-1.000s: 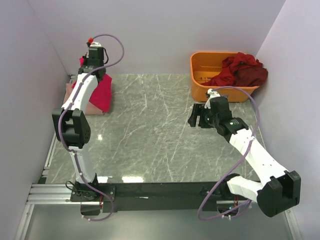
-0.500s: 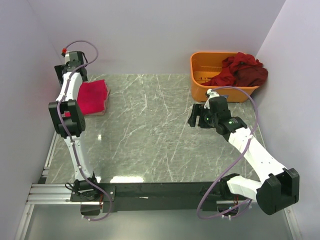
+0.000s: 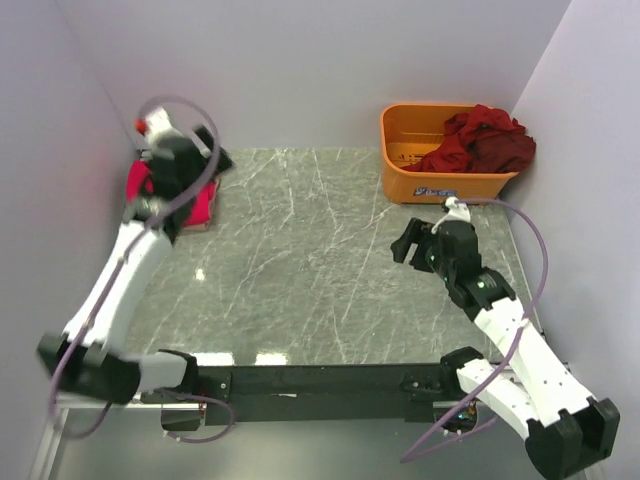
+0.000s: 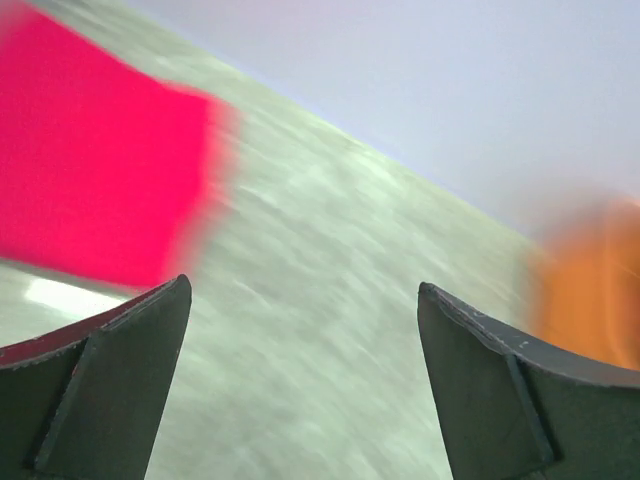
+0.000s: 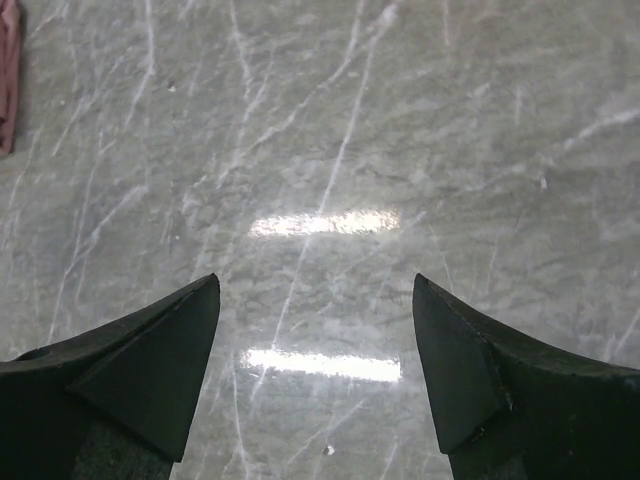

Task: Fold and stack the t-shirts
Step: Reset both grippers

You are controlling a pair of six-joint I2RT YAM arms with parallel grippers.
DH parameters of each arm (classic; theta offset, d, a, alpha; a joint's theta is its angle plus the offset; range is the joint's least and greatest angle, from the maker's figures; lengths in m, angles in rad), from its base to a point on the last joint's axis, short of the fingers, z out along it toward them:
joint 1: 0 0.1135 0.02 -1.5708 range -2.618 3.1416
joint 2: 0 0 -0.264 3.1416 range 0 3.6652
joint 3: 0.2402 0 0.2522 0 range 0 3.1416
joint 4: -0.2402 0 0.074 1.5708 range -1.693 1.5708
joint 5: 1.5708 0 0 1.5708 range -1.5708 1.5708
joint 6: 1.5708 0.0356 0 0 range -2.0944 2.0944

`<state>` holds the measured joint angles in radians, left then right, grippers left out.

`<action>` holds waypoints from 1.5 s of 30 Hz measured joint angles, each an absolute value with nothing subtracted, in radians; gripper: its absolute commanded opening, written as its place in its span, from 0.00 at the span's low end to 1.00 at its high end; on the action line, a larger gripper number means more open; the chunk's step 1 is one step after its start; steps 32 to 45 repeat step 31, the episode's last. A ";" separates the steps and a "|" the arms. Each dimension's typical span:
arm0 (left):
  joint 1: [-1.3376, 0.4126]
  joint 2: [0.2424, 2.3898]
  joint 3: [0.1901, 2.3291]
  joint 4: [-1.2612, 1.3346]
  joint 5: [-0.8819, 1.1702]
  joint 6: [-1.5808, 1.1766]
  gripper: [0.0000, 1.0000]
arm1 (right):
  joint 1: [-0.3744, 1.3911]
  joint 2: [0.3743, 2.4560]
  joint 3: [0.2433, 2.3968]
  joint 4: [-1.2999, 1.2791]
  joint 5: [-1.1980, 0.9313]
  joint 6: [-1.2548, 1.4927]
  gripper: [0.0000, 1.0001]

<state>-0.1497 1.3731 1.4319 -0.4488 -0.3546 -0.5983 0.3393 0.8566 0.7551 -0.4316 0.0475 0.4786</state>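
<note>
A folded bright pinkish-red t-shirt [image 3: 203,200] lies at the table's far left on a pale pink t-shirt [image 3: 195,226], of which only an edge shows. My left gripper [image 3: 205,165] hovers blurred over that stack; in the left wrist view the gripper [image 4: 305,285] is open and empty, with the red t-shirt [image 4: 90,180] off to its left. Dark maroon t-shirts [image 3: 487,140] are heaped in the orange bin [image 3: 405,165]. My right gripper [image 3: 403,247] hangs open over bare marble at the right; between its fingers [image 5: 316,280] there is only table.
The orange bin stands at the back right corner against the wall and shows as a blur [image 4: 590,290] in the left wrist view. Lilac walls close in the left, back and right sides. A sliver of pale pink cloth [image 5: 8,80] shows at the right wrist view's left edge.
My left gripper has opened and let go of the red t-shirt, which now lies flat on the stack; the left arm is swinging fast. The right arm has drawn back toward its base.
</note>
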 measured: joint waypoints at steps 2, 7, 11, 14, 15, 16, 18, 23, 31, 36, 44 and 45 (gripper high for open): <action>-0.287 1.240 1.272 -0.384 -0.323 -0.678 0.99 | 0.339 0.814 0.707 -0.420 0.064 0.496 0.84; -0.438 1.222 0.947 -0.323 -0.243 -0.819 0.99 | 0.338 0.696 0.582 -0.405 0.089 0.546 0.85; -0.502 1.280 0.854 -0.403 -0.253 -0.886 0.99 | 0.338 0.615 0.467 -0.366 0.091 0.598 0.86; -0.533 1.250 0.854 -0.402 -0.269 -0.910 0.99 | 0.338 0.587 0.421 -0.346 0.091 0.622 0.86; -0.538 1.231 0.854 -0.399 -0.274 -0.915 0.99 | 0.338 0.584 0.416 -0.344 0.091 0.625 0.86; -0.540 1.211 0.854 -0.395 -0.284 -0.921 0.99 | 0.338 0.584 0.416 -0.341 0.094 0.628 0.86; -0.540 1.189 0.856 -0.386 -0.304 -0.927 0.99 | 0.338 0.584 0.417 -0.329 0.110 0.632 0.86; -0.540 1.209 0.898 -0.410 -0.352 -0.930 0.99 | 0.338 0.585 0.421 -0.328 0.149 0.636 0.86; -0.540 1.235 0.920 -0.434 -0.391 -0.930 0.99 | 0.338 0.585 0.421 -0.322 0.173 0.637 0.87; -0.540 1.235 0.920 -0.434 -0.391 -0.930 0.99 | 0.338 0.585 0.421 -0.322 0.173 0.637 0.87; -0.540 1.235 0.920 -0.434 -0.391 -0.930 0.99 | 0.338 0.585 0.421 -0.322 0.173 0.637 0.87; -0.540 1.235 0.920 -0.434 -0.391 -0.930 0.99 | 0.338 0.585 0.421 -0.322 0.173 0.637 0.87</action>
